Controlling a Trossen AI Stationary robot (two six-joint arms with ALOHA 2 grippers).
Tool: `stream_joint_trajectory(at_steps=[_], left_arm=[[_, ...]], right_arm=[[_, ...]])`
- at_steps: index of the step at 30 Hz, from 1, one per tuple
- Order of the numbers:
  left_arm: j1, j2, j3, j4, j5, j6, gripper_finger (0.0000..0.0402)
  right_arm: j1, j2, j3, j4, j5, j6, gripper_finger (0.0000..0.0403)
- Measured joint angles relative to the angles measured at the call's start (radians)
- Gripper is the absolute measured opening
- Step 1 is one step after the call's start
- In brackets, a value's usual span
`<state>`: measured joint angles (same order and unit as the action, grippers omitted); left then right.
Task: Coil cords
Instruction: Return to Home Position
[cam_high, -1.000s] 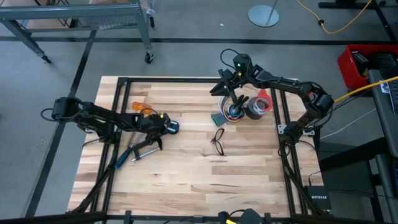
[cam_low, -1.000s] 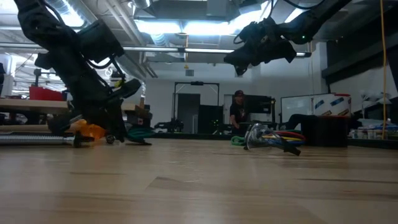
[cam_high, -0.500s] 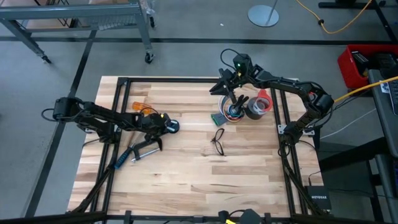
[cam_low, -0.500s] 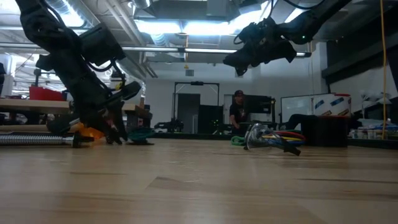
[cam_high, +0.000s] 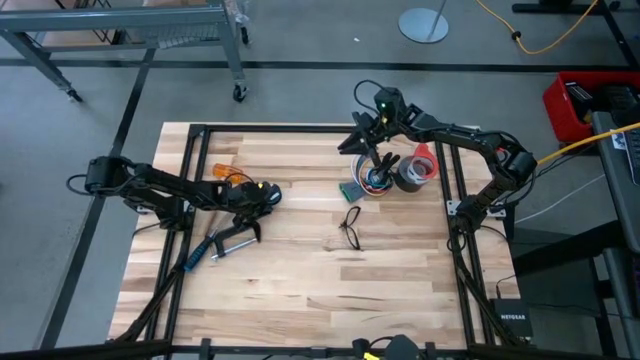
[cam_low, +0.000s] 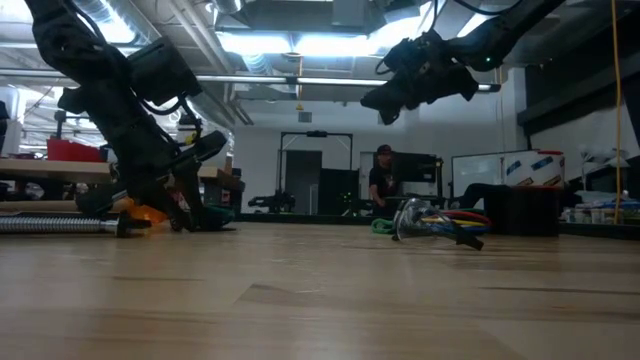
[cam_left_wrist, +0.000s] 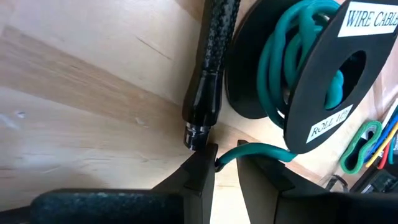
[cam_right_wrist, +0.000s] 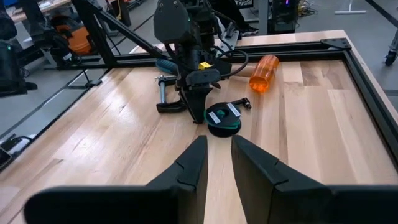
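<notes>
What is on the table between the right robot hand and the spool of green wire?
Just bare wooden table. The right wrist view shows nothing from the right gripper, jaws open, to the spool beside the left gripper.

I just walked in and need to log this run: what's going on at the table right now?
The left pincer is down at the table, right beside a black spool wound with green wire. The wire's loose end reaches that pincer, but whether it is gripped is unclear. The right pincer hangs open and empty, well above the table near a bundle of coloured wires.
</notes>
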<state>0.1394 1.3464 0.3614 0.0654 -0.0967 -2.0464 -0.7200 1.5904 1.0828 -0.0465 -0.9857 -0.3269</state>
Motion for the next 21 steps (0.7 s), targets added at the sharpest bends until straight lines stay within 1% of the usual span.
stream_joint_trajectory(at_steps=[3, 6, 15, 21], left_arm=[[0.0, -0.003, 0.0, -0.001, 0.013, 0.003, 0.0062], [-0.001, -0.003, 0.0, 0.002, 0.059, 0.022, 0.0062], [-0.007, -0.004, 0.0, -0.01, 0.113, 0.035, 0.0062], [-0.007, -0.004, 0.0, -0.024, 0.198, 0.031, 0.0062]], right_arm=[[0.0, 0.0, 0.0, -0.023, 0.0, -0.024, 0.0076], [0.0, 0.0, 0.0, -0.038, 0.001, -0.048, 0.0076], [0.0, 0.0, 0.0, -0.04, 0.002, -0.05, 0.0076], [0.0, 0.0, 0.0, -0.051, 0.002, -0.053, 0.0076]])
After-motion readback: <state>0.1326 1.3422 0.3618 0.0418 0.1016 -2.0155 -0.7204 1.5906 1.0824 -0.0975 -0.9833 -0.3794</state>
